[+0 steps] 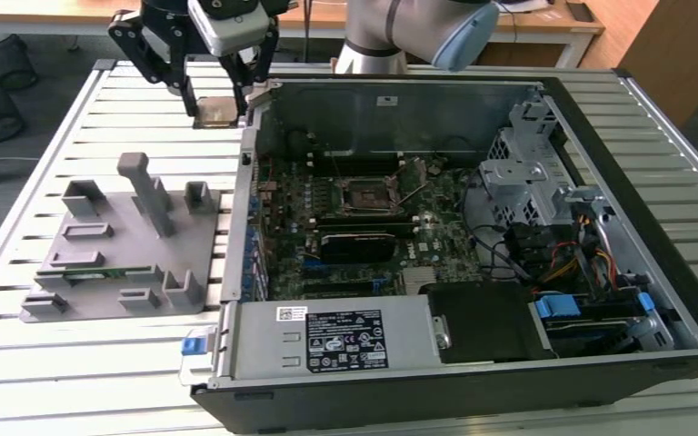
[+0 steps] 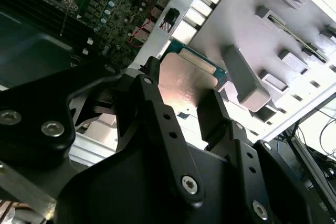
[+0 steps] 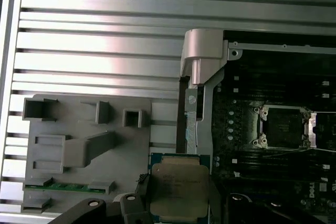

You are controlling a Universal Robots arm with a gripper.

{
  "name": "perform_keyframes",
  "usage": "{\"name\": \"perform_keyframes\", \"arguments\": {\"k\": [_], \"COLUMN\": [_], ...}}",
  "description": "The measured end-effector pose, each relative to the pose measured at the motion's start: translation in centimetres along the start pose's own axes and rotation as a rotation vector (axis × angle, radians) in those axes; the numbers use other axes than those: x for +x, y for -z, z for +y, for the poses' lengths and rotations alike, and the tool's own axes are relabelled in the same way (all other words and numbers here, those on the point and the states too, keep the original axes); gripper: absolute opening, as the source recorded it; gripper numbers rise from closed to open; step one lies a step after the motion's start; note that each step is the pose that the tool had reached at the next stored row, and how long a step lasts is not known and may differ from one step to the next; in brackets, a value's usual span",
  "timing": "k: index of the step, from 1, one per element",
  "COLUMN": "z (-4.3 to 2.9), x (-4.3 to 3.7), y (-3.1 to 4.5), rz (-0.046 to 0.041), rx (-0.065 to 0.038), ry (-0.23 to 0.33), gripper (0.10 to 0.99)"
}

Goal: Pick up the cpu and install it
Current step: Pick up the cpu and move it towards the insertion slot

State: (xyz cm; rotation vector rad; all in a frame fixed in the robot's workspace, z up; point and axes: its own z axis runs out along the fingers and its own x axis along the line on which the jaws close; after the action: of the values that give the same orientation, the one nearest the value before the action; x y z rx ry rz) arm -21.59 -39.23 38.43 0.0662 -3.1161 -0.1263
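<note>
Exterior view, pincer (image 1: 217,104) clamped on the cpu (image 1: 217,115) between its fingertips, above slatted table (image 1: 94,372), beside open computer case (image 1: 446,400)

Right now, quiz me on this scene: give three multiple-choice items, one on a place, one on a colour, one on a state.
1. The cpu is: A on the floor; B held in the gripper; C inside a drawer.
2. The plastic fixture is: A red; B yellow; C grey.
3. The computer case is: A open; B closed; C wrapped in foil.

Key:
1 B: the cpu sits clamped in the gripper in both wrist views.
2 C: its plastic is plain grey.
3 A: the motherboard lies exposed.
</note>
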Motion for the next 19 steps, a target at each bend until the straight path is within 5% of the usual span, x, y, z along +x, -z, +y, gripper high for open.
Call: {"name": "perform_keyframes", "arguments": {"k": [19], "z": [-0.02], "x": [-2.43], "y": [0.0], "rz": [0.0001], "rx": [0.0], "ry": [0.0], "gripper": [0.529]}}
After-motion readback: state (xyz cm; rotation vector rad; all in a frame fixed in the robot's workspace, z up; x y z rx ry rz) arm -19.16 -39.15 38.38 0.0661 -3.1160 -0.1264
